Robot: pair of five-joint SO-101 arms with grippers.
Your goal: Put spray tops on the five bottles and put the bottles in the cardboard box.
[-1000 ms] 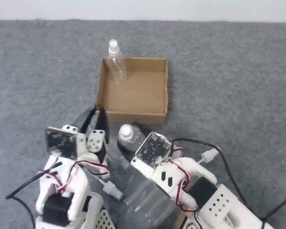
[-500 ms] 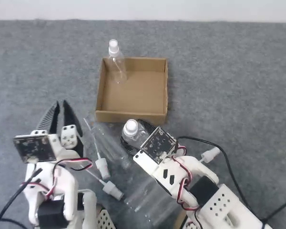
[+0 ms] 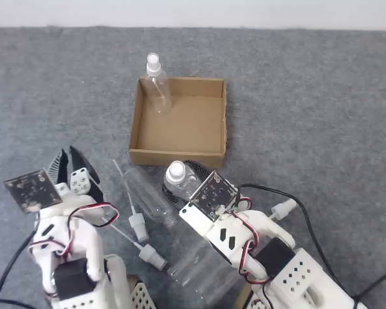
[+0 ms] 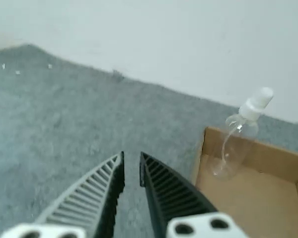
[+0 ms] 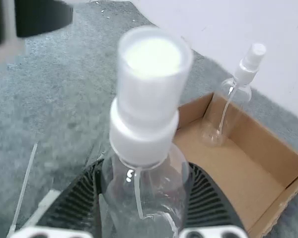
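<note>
Behind the right claw, beside its arm, a clear bottle lies on the grey carpet. Two loose spray tops lie between the arms, behind both claws. A second lying bottle sits just left of the right claw, which is clenched around an upright capped bottle. The left claw, farther left, is released, its jaws a slit apart around nothing. Just ahead stands the cardboard box, with a finished bottle upright in its far left corner.

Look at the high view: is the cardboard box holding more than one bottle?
No, just one bottle stands inside the cardboard box, in a far corner.
</note>
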